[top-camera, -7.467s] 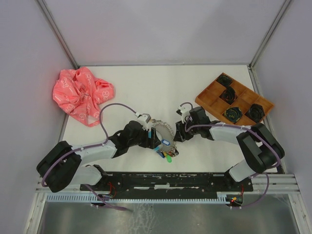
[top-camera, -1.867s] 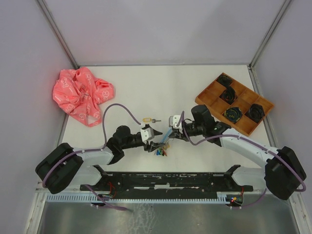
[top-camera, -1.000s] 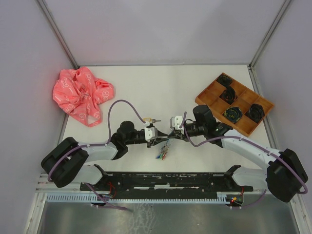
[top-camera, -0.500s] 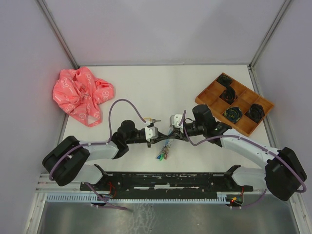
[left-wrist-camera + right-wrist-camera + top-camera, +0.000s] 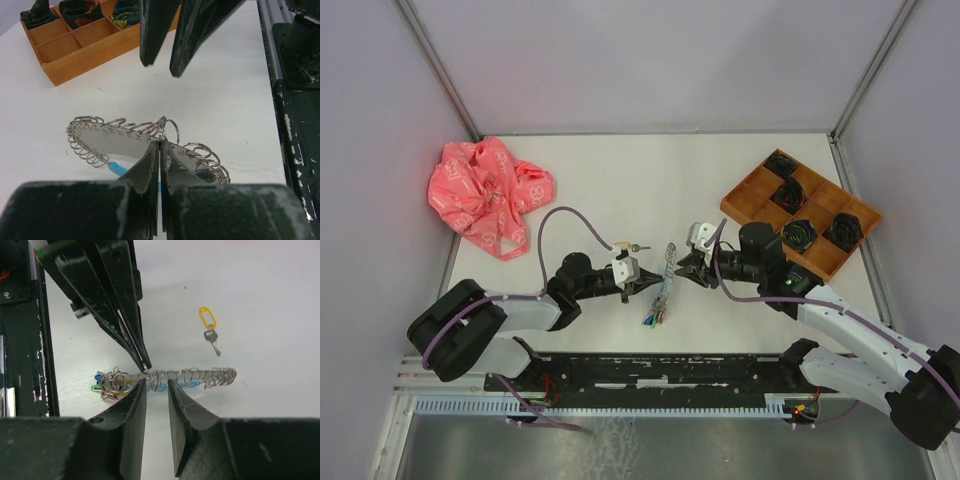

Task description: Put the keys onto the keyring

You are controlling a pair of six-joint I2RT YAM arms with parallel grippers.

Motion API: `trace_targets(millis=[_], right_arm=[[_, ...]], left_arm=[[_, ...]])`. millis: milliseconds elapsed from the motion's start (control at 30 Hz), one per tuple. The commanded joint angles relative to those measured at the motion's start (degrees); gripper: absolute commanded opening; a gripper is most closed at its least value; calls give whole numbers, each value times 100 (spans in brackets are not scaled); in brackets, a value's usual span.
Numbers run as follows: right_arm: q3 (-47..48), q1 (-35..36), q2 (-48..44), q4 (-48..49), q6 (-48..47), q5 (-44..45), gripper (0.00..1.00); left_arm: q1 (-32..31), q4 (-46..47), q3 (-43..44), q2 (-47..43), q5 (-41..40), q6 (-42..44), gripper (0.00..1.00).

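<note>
Left pincer point(image 5: 160, 146): pressed together on one wire loop at the near edge of the keyring. Thin hold on round wire, so liable to slip or twist free under any sideways pull.

Right pincer point(image 5: 156, 390): spread a little, holding nothing, poised just above the keyring and facing the left tips. With so narrow a gap, could come down on two or three loops at once, or knock the strip out of the left pinch.

Keyring point(image 5: 115, 136): long metal strip lined with loops, lying across just ahead of the left tips and directly beneath the right tips. Held at one point only, so prone to pivot when touched.

Tagged bunch point(image 5: 106, 382): coloured tags and keys at the strip's end, clear of the left fingers. Weights that end, and could tip the strip or snag on neighbouring loops.

Loose key point(image 5: 210, 333): yellow-tagged, flat on the table beyond the keyring from the right pincer, touching neither set of tips and not yet on any loop. Small and flat, so easily pushed away rather than picked up.

Pinched loop point(image 5: 170, 132): seems caught in the seam between the left pads, though possibly only beside it. If so, would not spread when pulled, and could spring shut before a key gets threaded.
</note>
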Motion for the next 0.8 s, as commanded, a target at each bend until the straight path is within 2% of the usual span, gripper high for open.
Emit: trace_targets(millis=[0,400,567,767], right_arm=[[-403,19,-5,359,640,438,31],[-788,15,501,1550,1313,-23,35],[-744,15,629,1614,1319,-531,34],[-664,30,728,1352,1249,-1518,27]], left_arm=[[-2,894,15,-30,-68,-302,3],[-2,842,12,-37,-114,-292,3],[2,843,23,-42,-170,-331,3],[-4,845,26,-43,-303,-396,3]])
